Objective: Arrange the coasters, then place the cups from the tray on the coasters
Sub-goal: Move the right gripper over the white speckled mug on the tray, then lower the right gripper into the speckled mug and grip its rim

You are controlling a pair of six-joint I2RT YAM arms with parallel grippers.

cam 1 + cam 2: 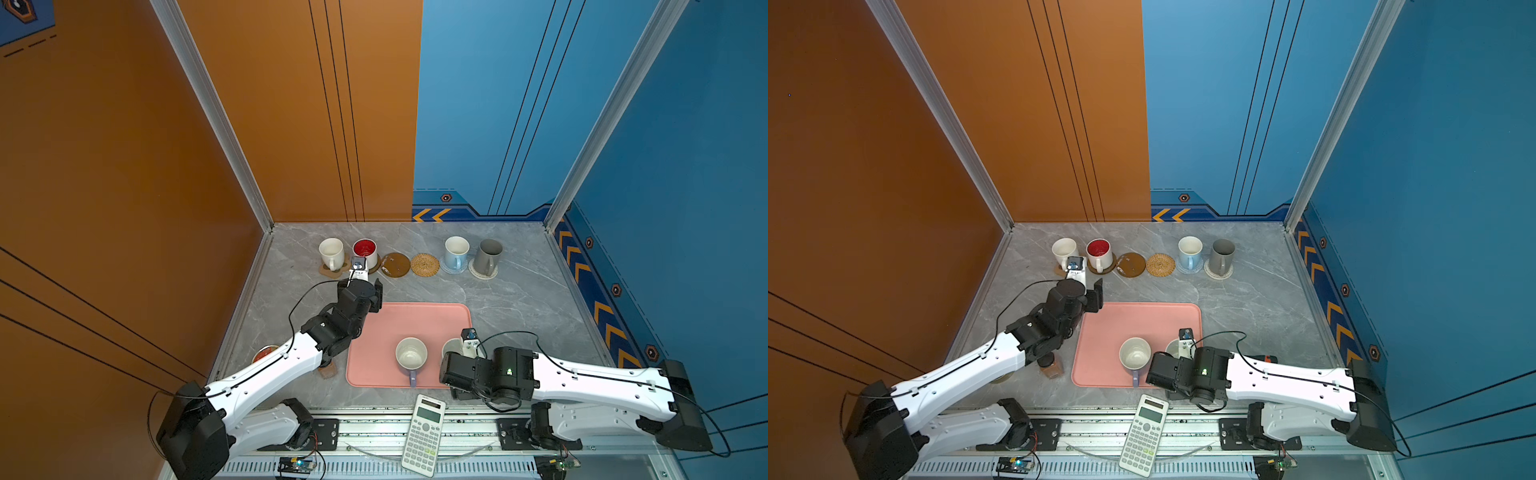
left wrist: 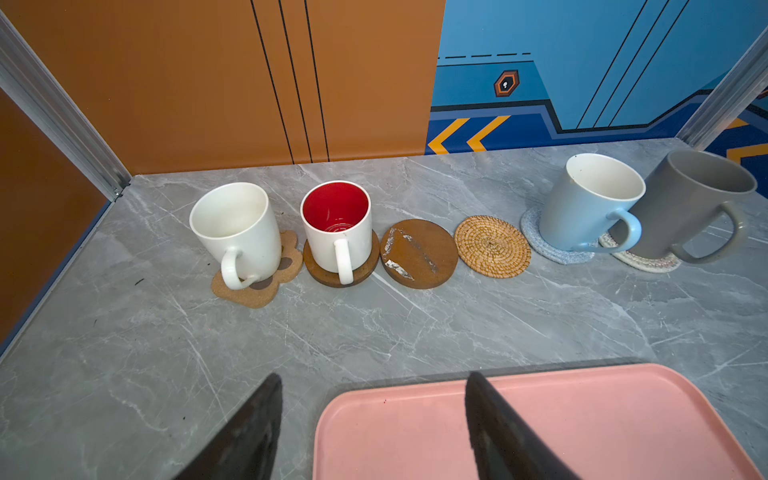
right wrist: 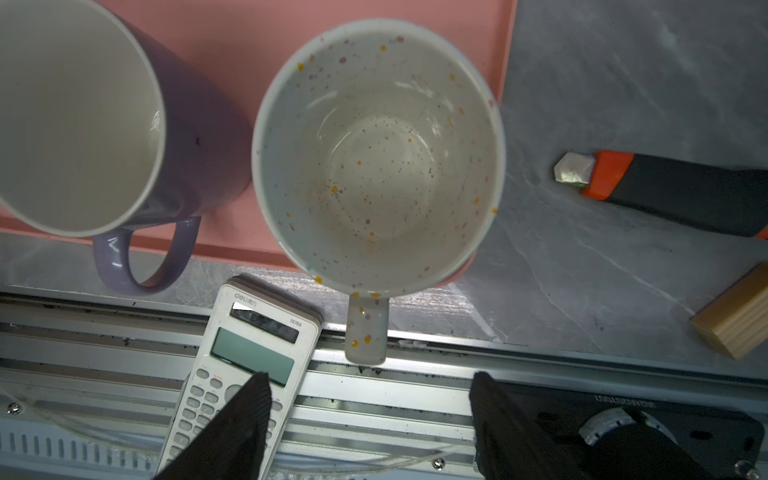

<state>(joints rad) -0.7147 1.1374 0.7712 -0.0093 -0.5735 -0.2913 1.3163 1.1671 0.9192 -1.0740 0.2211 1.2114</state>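
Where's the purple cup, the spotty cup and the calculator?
purple cup (image 3: 199, 124): right wrist view, on its outer side wall.
spotty cup (image 3: 378, 166): right wrist view, on its inside bottom.
calculator (image 3: 253, 353): right wrist view, on its screen.

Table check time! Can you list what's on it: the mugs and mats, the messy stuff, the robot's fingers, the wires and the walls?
Surface: grey marble table.
Job's things: white mug, red-inside mug, blue mug and grey mug each on a coaster; brown coaster and rattan coaster bare; lavender mug and speckled mug on the tray.
Clutter: calculator, knife, wood block, red tin, jar.
Grippers: left gripper fingers apart, empty, above tray's corner; right gripper fingers apart, empty, near speckled mug's handle.
Cables: left cable and right cable loop above the arms.
Surroundings: orange wall, blue wall, metal rail.
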